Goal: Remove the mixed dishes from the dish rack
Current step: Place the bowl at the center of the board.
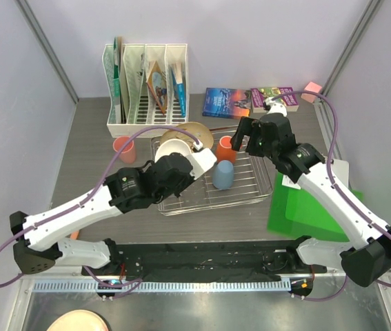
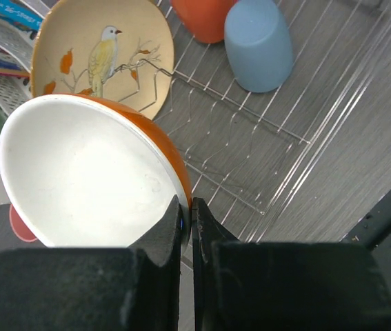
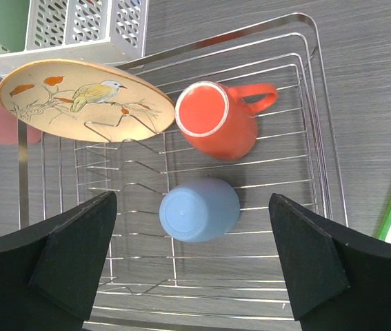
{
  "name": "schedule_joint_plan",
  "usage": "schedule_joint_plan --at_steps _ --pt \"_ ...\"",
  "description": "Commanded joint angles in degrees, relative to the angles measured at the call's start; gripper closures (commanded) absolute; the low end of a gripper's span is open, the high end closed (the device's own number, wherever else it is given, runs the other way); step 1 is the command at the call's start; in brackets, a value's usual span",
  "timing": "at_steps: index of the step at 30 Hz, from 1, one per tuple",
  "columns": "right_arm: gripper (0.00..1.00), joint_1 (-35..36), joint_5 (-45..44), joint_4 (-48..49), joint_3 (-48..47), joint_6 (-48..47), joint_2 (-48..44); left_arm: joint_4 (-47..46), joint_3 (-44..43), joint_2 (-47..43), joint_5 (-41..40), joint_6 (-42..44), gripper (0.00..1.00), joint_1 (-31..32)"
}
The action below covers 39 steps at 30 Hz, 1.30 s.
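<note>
Grey wood-grain table (image 1: 88, 131), lavender walls behind. Chrome wire dish rack (image 1: 247, 181) sits mid-table. Beige plate w/ a bird on it (image 3: 85, 100) leans on edge at the rack's rear. L gripper (image 2: 187, 210) is pinched tight on the rim of the small orange bowl (image 2: 78, 179), white inside. The bowl is tilted over the rack's left-rear corner, beside the plate. Orange mug (image 3: 216, 121) and grey-blue cup (image 3: 198, 210) are both upside down on the bars. R gripper (image 3: 192, 196) hangs above them, jaws spread wide, nothing btwn. Pink cup (image 1: 124, 148) stands on the table just left of the rack. Step in hand, I'd say: unloading the bowl. Next calls for a carry clear of the plate and a set-down on bare table.
</note>
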<state>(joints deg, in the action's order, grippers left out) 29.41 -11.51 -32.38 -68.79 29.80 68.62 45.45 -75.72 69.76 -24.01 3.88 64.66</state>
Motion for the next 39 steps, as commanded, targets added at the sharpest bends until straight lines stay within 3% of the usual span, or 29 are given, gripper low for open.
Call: schedule_joint_plan --at_steps 1,7,11,17,25,30,39 --pt "0.03 0.03 1.05 0.74 -0.65 -0.89 -0.94 -0.64 -3.20 0.81 -6.92 -1.57 1.00 -2.42" --pt "0.03 0.04 1.93 3.81 3.57 0.96 -2.79 5.69 -4.70 2.58 -7.37 -15.46 1.00 -18.06" --pt "0.03 0.12 1.49 4.69 5.33 1.66 -4.11 10.97 -5.84 5.12 -10.44 -25.82 1.00 -32.89" --pt "0.03 0.03 1.92 8.11 8.85 3.24 -5.69 10.28 -5.31 8.54 -8.42 -31.47 1.00 -48.02" --pt "0.03 0.04 3.86 11.64 12.54 4.65 -5.25 9.22 -10.31 19.09 -5.43 -41.13 1.00 -58.68" --pt "0.03 0.03 5.00 12.69 13.95 5.00 -4.63 10.36 -17.16 29.46 -7.02 -41.76 1.00 -61.58" --pt "0.03 0.03 3.95 13.40 16.15 4.56 -5.96 6.85 -16.92 40.63 -1.66 -43.52 1.00 -70.46"
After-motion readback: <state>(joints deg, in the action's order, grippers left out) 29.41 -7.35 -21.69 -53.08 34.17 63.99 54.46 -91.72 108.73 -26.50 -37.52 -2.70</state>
